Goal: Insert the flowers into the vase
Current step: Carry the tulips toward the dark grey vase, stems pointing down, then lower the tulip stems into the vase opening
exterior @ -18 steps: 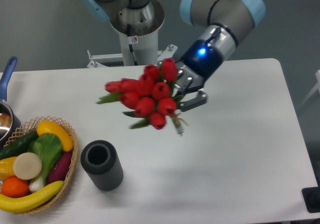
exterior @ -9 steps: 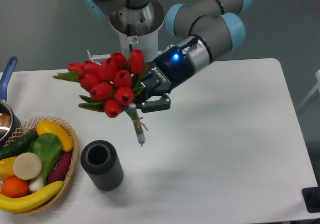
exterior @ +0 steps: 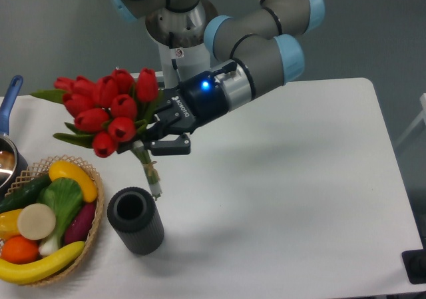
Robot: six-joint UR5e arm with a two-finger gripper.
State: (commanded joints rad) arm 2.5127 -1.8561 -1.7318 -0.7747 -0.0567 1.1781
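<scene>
The flowers, a tight bunch of red tulip buds with green leaves, hang in the air at the left, tilted with the buds up and to the left. Their short stems point down, ending just above and to the right of the vase's top. My gripper is shut on the flowers where leaves meet stems. The vase is a dark grey ribbed cylinder standing upright on the white table, its round hole open and showing.
A woven basket of vegetables and fruit sits left of the vase, close to it. A pan with a blue handle pokes in at the left edge. The arm's base stands at the table's back.
The gripper has carried the flowers left, from the table's middle to just above the vase. The bunch has tipped more upright, stems pointing down.
</scene>
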